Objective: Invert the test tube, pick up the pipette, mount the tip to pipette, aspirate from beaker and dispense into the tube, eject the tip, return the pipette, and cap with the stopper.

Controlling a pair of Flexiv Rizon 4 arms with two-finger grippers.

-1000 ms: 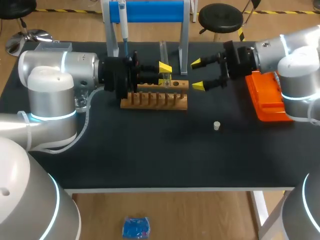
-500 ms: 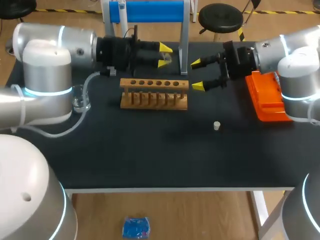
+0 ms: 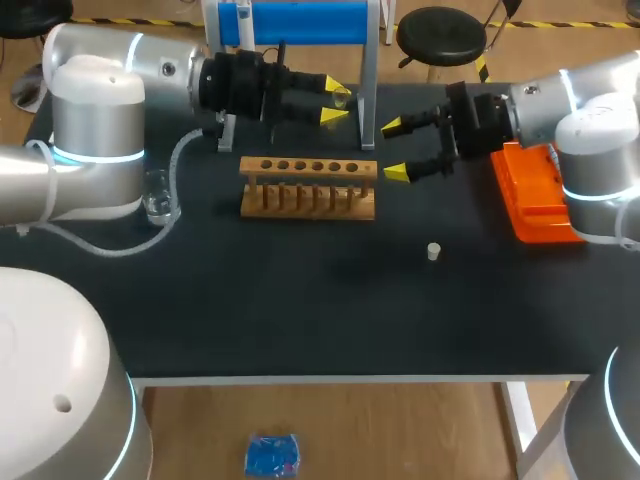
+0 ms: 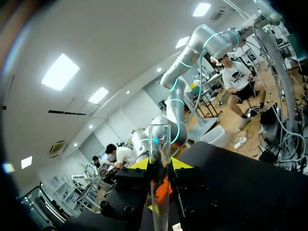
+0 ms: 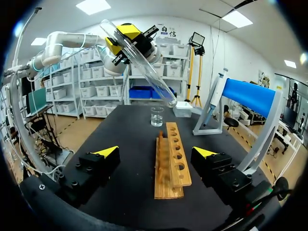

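Black counter [image 3: 300, 310] with the wooden rack [image 3: 308, 187] sitting toward the back middle. Hard bits first. From the head view I can barely make out the test tube [image 5: 144, 67]; it's just a clear glint at my left tool [image 3: 334, 101]. The left arm covers part of the blue pipette stand [image 3: 300, 22]. The pipette [image 5: 216, 91] only reads properly in the right wrist view, hanging at the stand's end. The beaker [image 5: 157, 116] shows beyond the rack's far end. In the left wrist view one end of the tube runs out of frame, so only the flat-rimmed mouth shows there.

The left tool is clamped on the tube with a yellow tip on each side, raised above the counter behind the rack. The tube lies crosswise to the fingers. Its long axis is tilted: the short mouth end sticks up past the fingers, and the long part slopes down toward the rack, with what looks like the rounded end lowest.

The right tool [image 3: 397, 148] has its fingers wide apart, just off the rack's right end and beside the orange tip box [image 3: 535, 195]. The stopper [image 3: 433, 251] sits on the counter in front of the rack, well apart from both tools.
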